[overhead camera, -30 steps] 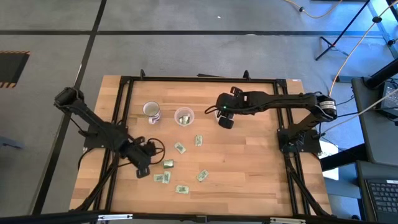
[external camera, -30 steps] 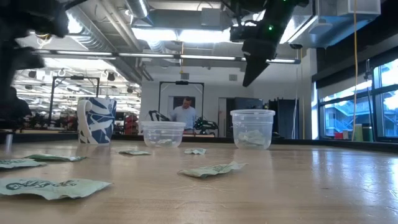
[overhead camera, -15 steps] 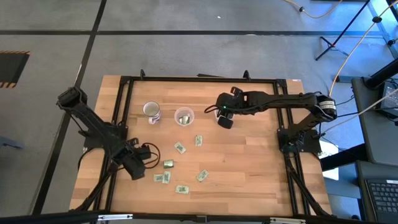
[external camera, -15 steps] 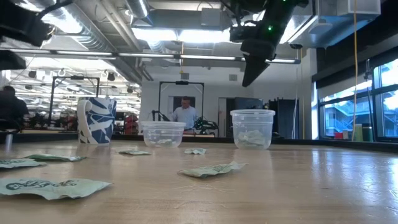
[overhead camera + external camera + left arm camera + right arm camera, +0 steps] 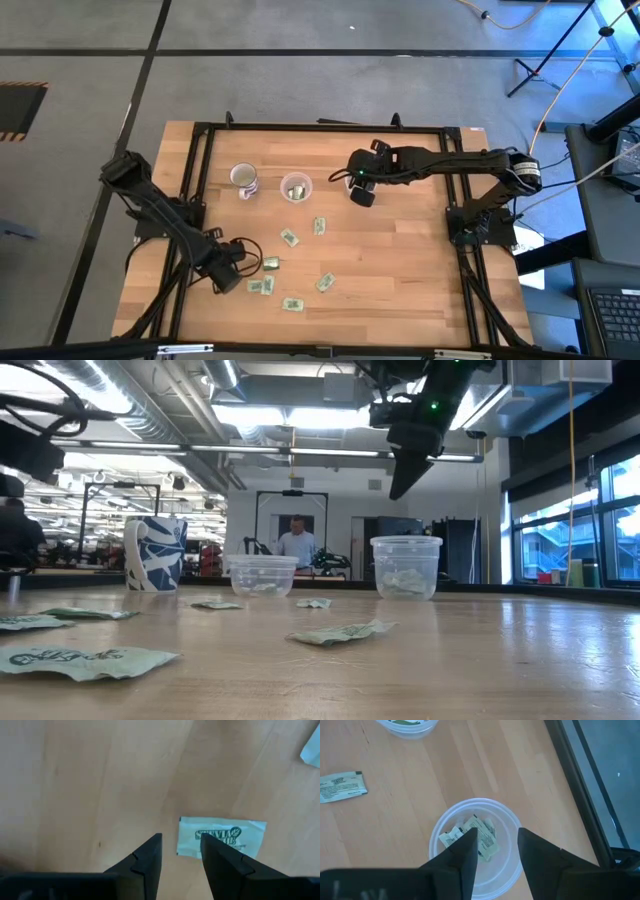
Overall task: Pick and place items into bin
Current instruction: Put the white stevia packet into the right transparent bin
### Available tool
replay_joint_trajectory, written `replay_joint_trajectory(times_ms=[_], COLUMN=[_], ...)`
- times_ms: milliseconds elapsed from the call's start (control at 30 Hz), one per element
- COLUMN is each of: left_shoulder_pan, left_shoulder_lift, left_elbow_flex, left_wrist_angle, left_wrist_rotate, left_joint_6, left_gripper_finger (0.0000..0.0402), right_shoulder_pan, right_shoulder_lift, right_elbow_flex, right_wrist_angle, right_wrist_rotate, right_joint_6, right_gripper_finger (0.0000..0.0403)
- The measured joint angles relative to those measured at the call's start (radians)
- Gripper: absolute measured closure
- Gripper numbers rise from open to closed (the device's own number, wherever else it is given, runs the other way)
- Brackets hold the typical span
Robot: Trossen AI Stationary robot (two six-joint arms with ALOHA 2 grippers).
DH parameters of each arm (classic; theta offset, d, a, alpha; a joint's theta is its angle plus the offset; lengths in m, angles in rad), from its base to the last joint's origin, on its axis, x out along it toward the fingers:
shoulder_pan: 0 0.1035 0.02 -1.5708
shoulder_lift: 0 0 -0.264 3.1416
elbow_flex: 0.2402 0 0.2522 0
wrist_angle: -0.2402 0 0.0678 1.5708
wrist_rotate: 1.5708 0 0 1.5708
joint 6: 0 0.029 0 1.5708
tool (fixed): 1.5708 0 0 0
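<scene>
Several small pale-green-and-white packets lie flat on the wooden table, among them one (image 5: 262,286) near the front and one (image 5: 290,238) mid-table. An olive-gold packet (image 5: 270,263) lies between them. My left gripper (image 5: 230,282) is open and empty above the table. One packet (image 5: 222,837) lies flat just beside one of its fingers (image 5: 220,852), untouched. My right gripper (image 5: 361,192) is open and empty, straight above a clear cup (image 5: 475,845) that holds a few packets. It also shows in the low view (image 5: 405,470), well above that cup (image 5: 405,567).
A blue-and-white mug (image 5: 243,178) and a second clear tub (image 5: 295,186) stand at the table's far left-centre. A black frame (image 5: 320,127) borders the table. More packets lie near the front centre (image 5: 292,303) (image 5: 325,282). A person stands in the room beyond (image 5: 296,542).
My left gripper has moved down toward the table and a little to the left. My right gripper has kept still above the cup.
</scene>
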Motion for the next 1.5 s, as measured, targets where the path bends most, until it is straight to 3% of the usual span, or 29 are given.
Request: replay_joint_trajectory(times_ms=[533, 1000, 1167, 1267, 1400, 1500], left_shoulder_pan=[0.001, 0.000, 0.000, 0.004, 0.019, 0.036], left_shoulder_lift=[0.125, 0.127, 0.116, 0.091, 0.030, -0.017], left_elbow_flex=[0.006, 0.005, 0.004, 0.021, 0.039, 0.042], left_wrist_angle=[0.052, 0.073, 0.070, 0.033, 0.022, 0.003], left_wrist_rotate=[0.038, 0.040, 0.038, 0.015, -0.085, -0.178], left_joint_6=[0.017, 0.065, 0.108, 0.115, 0.132, 0.186], left_gripper_finger=[0.0308, 0.0391, 0.0397, 0.0398, 0.0399, 0.0399], right_shoulder_pan=[0.000, 0.000, 0.003, 0.018, 0.064, 0.107], right_shoulder_lift=[0.000, 0.000, 0.000, 0.000, -0.003, -0.005], right_elbow_flex=[0.000, 0.000, 0.000, 0.000, 0.000, 0.000], right_wrist_angle=[0.000, -0.001, -0.001, 0.005, 0.068, 0.127], right_wrist_rotate=[0.000, 0.000, -0.006, -0.108, -0.371, -0.465], right_joint_6=[-0.004, -0.004, 0.004, -0.001, -0.054, -0.133], right_gripper_finger=[0.0260, 0.0260, 0.0260, 0.0260, 0.0260, 0.0260])
